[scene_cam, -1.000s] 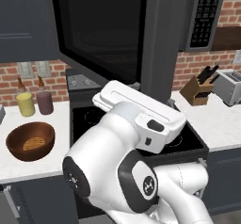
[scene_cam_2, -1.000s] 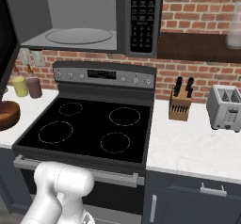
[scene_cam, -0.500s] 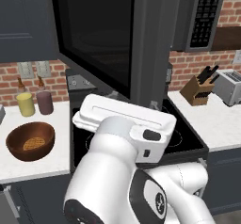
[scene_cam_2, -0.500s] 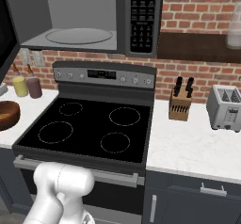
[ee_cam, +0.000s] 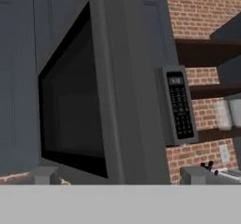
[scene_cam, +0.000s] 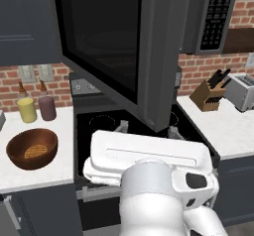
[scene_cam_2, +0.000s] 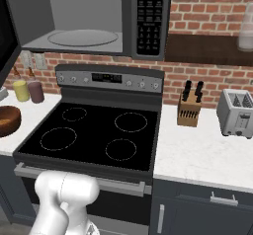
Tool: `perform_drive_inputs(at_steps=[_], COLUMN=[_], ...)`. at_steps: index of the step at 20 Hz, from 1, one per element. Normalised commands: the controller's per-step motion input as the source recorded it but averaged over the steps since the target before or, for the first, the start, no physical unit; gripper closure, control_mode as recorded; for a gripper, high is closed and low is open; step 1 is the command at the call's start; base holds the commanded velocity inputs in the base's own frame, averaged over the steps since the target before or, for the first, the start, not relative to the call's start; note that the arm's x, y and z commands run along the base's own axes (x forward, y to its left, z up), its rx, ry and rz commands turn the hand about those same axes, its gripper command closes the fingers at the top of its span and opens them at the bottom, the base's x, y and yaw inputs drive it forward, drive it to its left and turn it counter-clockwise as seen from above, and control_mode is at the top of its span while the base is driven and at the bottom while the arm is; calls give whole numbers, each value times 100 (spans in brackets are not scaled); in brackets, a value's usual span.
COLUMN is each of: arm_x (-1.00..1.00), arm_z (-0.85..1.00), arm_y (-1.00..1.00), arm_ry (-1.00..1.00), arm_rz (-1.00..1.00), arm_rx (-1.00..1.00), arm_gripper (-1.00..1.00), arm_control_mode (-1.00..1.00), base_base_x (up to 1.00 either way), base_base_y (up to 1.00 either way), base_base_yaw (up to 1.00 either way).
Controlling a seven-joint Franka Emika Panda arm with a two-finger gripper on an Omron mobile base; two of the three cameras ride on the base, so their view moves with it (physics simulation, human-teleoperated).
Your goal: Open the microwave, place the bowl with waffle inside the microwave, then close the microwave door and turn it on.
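The microwave hangs over the stove with its grey interior and glass turntable exposed. The microwave door stands swung wide open to the left; its edge and black window show close up in the hand view. The brown bowl sits on the left counter with the waffle inside, also at the left edge of the right base view. My gripper is open and empty, low over the stove, below the door and facing it, its fingertips far apart.
The black stove lies under the microwave. A yellow bottle and a mauve bottle stand behind the bowl. A knife block and toaster stand on the right counter. The keypad is right of the door.
My hand has dropped lower, down away from the open door toward the stove front. The gripper stays open and the door stays swung out.
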Motion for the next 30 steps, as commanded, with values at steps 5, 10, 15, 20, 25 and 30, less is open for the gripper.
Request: perform_drive_inputs(at_steps=[5,10,15,20,25,30], arm_x=[-86,-4,27,59,74,96], arm_z=[2,0,0,0,0,-5], arm_y=[-40,-82,-81,-85,-85,-40], arm_ry=[-1,23,29,21,11,9], arm_rz=[24,33,36,32,33,35], arm_rx=[0,19,36,44,43,26], arm_gripper=[-100,-100,-100,-100,-100,-100], arm_control_mode=[-100,-100,-100,-100,-100,-100], base_base_x=[0,0,0,0,0,0], base_base_y=[0,0,0,0,0,0], base_base_yaw=[0,0,0,0,0,0])
